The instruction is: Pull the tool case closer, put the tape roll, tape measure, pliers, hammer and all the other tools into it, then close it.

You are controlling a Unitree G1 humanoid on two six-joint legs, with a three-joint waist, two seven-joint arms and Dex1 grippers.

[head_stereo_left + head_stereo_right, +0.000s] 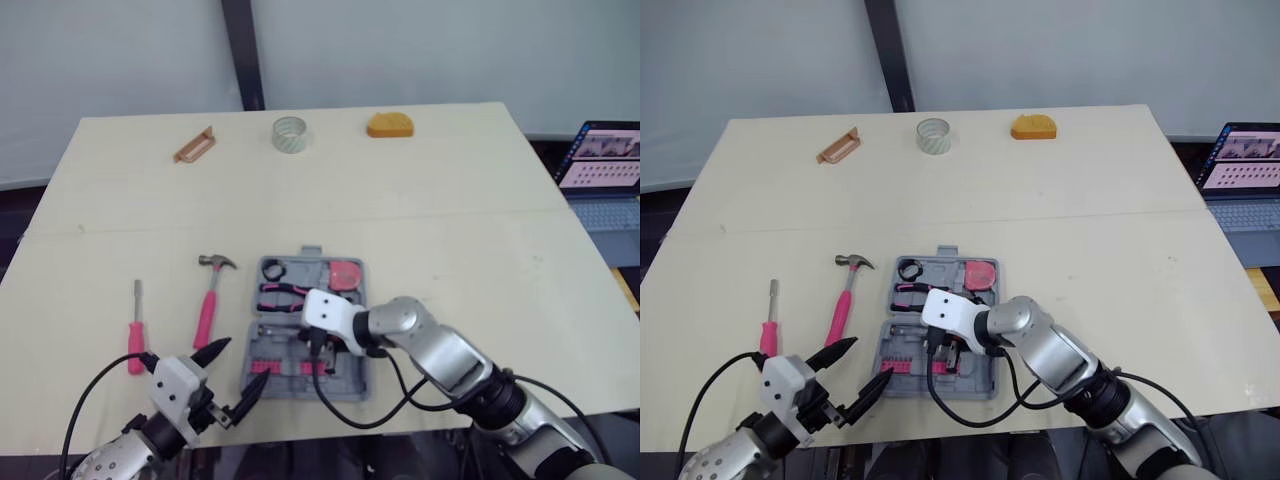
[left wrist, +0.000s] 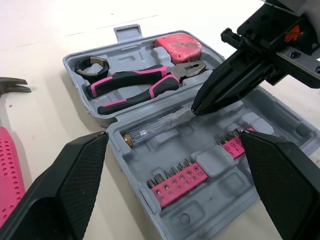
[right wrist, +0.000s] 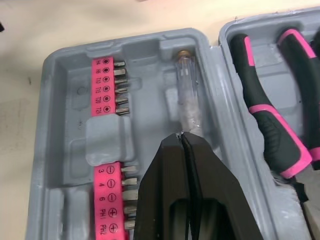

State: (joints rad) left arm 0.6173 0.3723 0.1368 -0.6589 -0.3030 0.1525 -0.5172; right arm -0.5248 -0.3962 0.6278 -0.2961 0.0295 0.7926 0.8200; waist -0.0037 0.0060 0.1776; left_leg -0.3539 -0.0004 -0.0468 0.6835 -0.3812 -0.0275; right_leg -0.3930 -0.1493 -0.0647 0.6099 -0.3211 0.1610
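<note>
The tool case (image 2: 74, 64) is set open near the front edge of the table (image 1: 450, 250), between the two grippers, where it is judged to be within reach of both arms. The right gripper (image 3: 181, 135) is held over the nearer half with its fingers pressed together. Their tips are rested on the clear-handled screwdriver (image 3: 186, 95), seemingly so that it is pushed down into its moulded slot rather than gripped. The left gripper (image 1: 246, 361) is held spread wide and empty at the case's front left corner, hovering without touching the case. Pliers (image 2: 135, 85) and a pink tape measure (image 2: 179, 46) are already seated in the far half. The hammer (image 1: 211, 300) and a pink-handled screwdriver (image 1: 136, 330) are seen lying left of the case, and the tape roll (image 1: 290, 134) is seen well apart at the far edge, so packing is judged unfinished
</note>
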